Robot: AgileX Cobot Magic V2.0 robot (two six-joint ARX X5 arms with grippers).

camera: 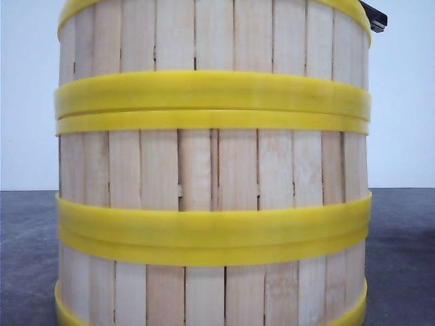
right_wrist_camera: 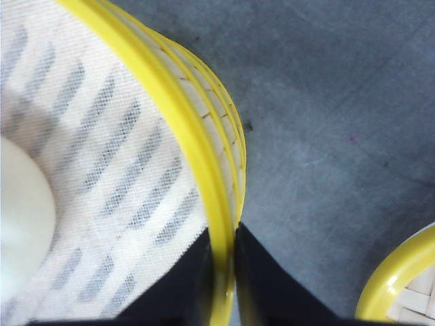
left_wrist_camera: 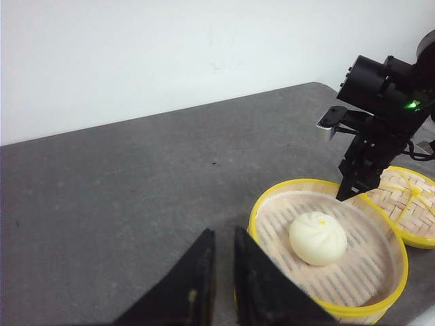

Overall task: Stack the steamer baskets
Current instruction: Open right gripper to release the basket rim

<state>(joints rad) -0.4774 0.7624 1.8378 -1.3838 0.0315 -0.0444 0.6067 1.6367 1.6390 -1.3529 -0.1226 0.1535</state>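
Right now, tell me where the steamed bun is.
The steamed bun lies on the liner of the top steamer basket, seen in the left wrist view; the right hand grips that basket's yellow rim, and a woven lid lies beside it.

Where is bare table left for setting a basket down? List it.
Free: the wide grey table between the wall and the stacked steamer baskets, beyond the left claw. Crowded: the far side, where the right claw grips the top rim beside the woven lid.
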